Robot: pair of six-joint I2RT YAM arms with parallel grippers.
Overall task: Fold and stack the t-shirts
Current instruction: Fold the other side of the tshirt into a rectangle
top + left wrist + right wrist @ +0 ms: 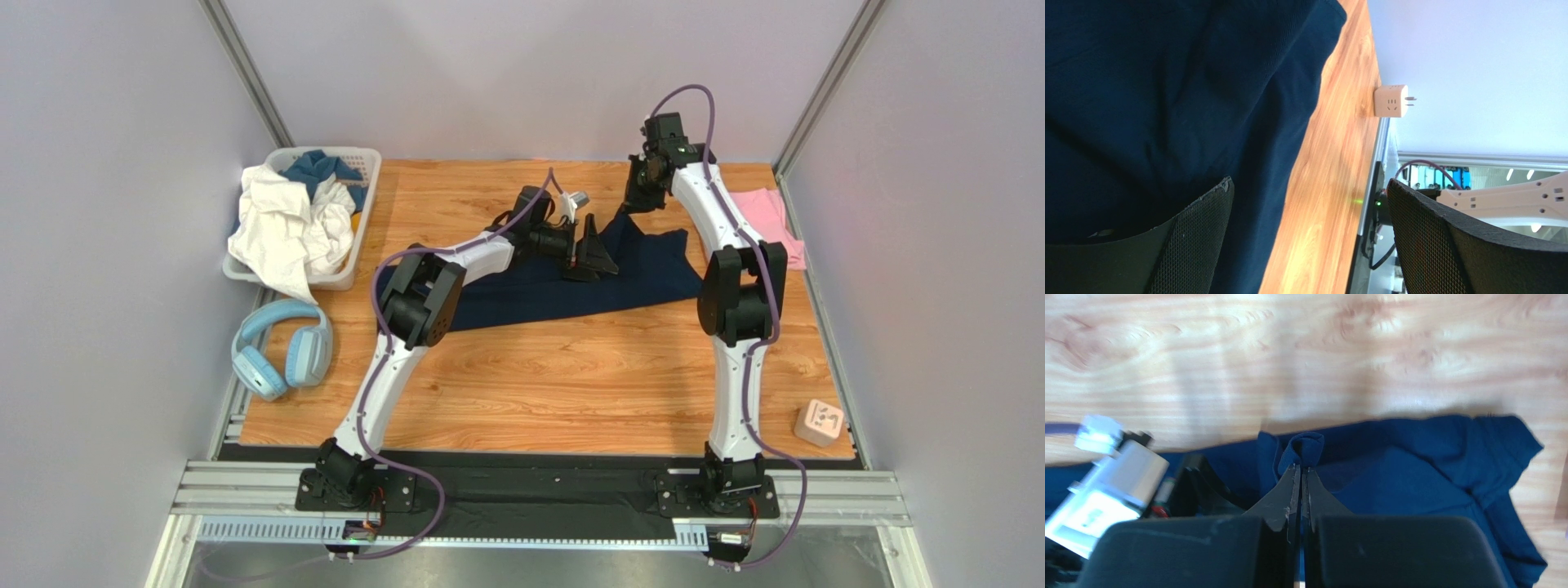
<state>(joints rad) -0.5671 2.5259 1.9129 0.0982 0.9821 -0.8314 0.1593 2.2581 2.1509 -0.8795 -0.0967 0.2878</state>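
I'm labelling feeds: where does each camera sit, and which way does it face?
Top external: above, behind the arms, looking down at table; both show.
Left wrist: low over navy shirt, facing near-right corner; open left gripper.
Right wrist: above shirt, facing down; right gripper pinching it.
Top and left wrist share the plug cube.

The right claw [1300,471] has its dark fingers pressed together, pinching a small raised fold of the navy t-shirt [1413,471] at their tips. The shirt lies rumpled on the wooden worktop [1290,355]. A white block [1112,478] shows at lower left.
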